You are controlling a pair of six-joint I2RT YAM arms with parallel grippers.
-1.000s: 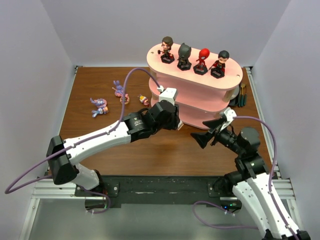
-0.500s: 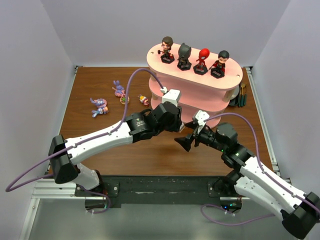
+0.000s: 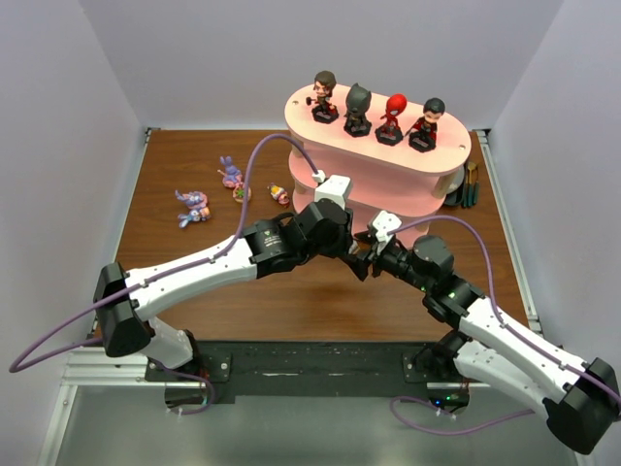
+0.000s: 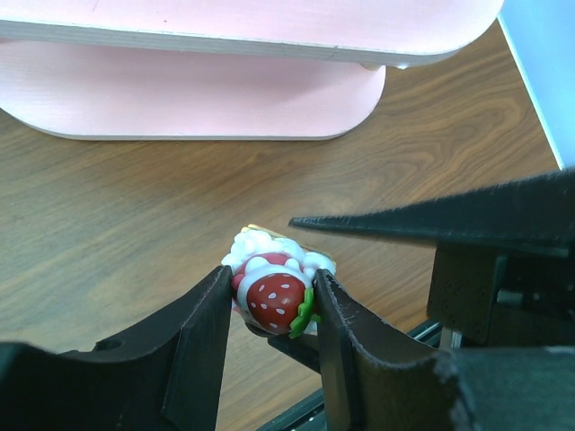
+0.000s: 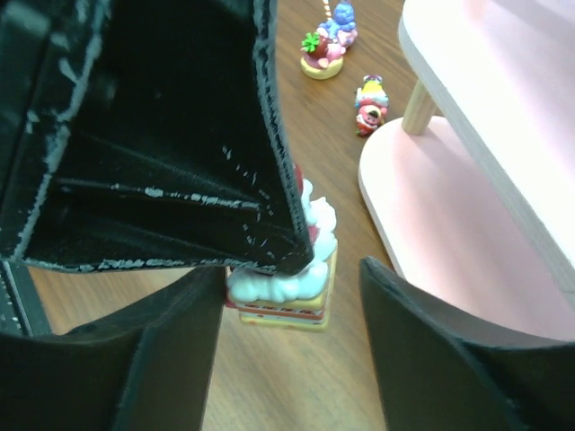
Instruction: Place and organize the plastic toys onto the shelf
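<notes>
Left gripper (image 4: 271, 280) pinches a strawberry-cake toy (image 4: 269, 298) at its fingertips. The toy is well above the table, not touching it. Right gripper (image 5: 289, 274) faces it tip to tip, jaws part-open, one on either side of the toy, the far jaw clearly apart from it. The toy sits off-centre between right's fingers. Shelf (image 3: 388, 180) is just beyond both. Likely a handover: right clamps, left lets go.

Robot lab booth, plain white walls (image 3: 58, 146), wooden table (image 3: 165, 155)
</notes>
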